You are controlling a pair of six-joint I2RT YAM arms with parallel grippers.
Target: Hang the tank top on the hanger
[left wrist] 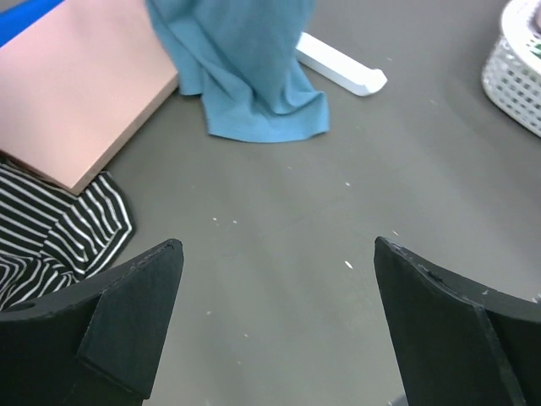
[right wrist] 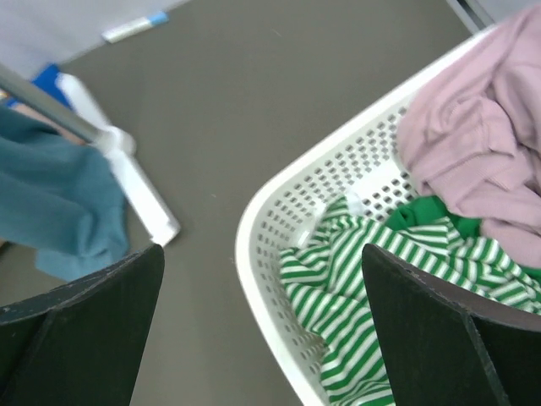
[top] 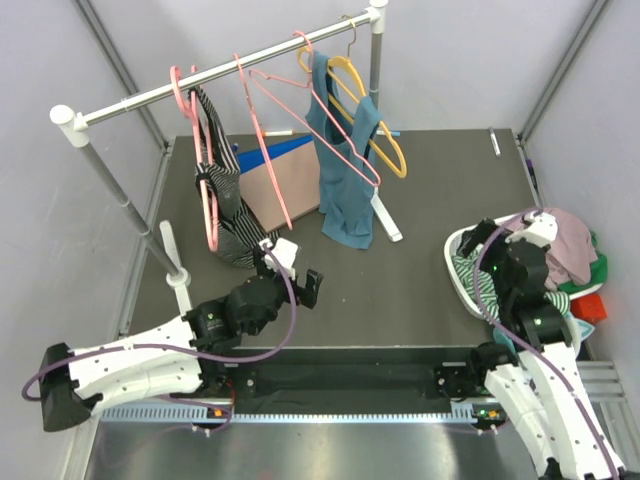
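Basket (right wrist: 250,227): tank top (right wrist: 363,288) beside pink garment (right wrist: 473,144) | left claw (left wrist: 277,254), right claw (right wrist: 262,254): open, empty

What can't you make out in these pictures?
Top view: the right arm covers most of the tank top in the basket.
Right wrist view: its neck and armholes lie in the folds or past the bottom edge.
Left wrist view: the black-and-white striped garment runs off the left edge.

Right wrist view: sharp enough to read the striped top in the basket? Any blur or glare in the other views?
Right wrist: slightly soft, yet the tank top in the basket shows clear green stripes; left wrist: table crisp, near jaws dark shapes; top external: even light, mild sheen on the metal front edge.
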